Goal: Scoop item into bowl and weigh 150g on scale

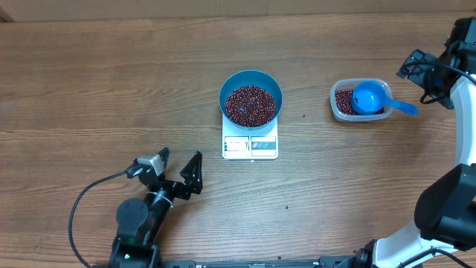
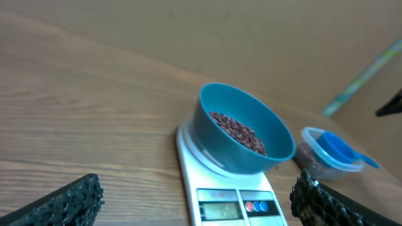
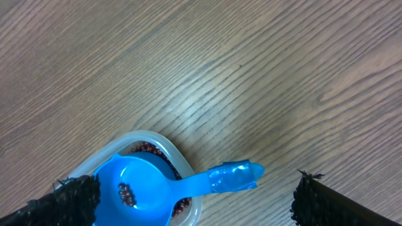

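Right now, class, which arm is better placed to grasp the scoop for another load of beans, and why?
Right. The right gripper, open, hangs close to the scoop in the tub; the left gripper is far off, beyond the scale.

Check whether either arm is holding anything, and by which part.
Nothing is held. The left gripper and right gripper both have open, empty jaws; the scoop lies free in the tub.

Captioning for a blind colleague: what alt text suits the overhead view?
A blue bowl of red-brown beans sits on a white scale on a wooden table. To its right, a blue scoop rests in a clear tub. The left gripper and right gripper stand open, empty.
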Action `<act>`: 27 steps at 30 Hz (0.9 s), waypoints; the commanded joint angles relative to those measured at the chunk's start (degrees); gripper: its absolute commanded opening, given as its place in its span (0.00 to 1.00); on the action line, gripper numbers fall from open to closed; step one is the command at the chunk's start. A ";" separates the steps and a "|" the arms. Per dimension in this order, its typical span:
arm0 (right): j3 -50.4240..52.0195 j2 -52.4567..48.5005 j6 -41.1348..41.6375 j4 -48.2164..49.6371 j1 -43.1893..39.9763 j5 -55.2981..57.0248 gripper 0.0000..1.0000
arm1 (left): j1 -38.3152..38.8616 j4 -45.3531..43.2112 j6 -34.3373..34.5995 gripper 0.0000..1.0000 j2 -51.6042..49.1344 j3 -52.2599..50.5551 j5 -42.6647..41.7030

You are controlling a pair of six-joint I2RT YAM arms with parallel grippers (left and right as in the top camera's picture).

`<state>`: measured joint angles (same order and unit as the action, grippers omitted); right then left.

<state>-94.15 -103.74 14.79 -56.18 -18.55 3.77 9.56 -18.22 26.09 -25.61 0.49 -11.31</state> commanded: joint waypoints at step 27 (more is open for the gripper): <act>0.20 0.81 0.24 0.22 0.20 -0.04 1.00 | -2.08 22.69 -22.71 1.00 25.33 -0.22 10.64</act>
<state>-94.11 -103.74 14.79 -56.18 -18.55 3.40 8.10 4.32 5.30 -0.75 0.47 -1.39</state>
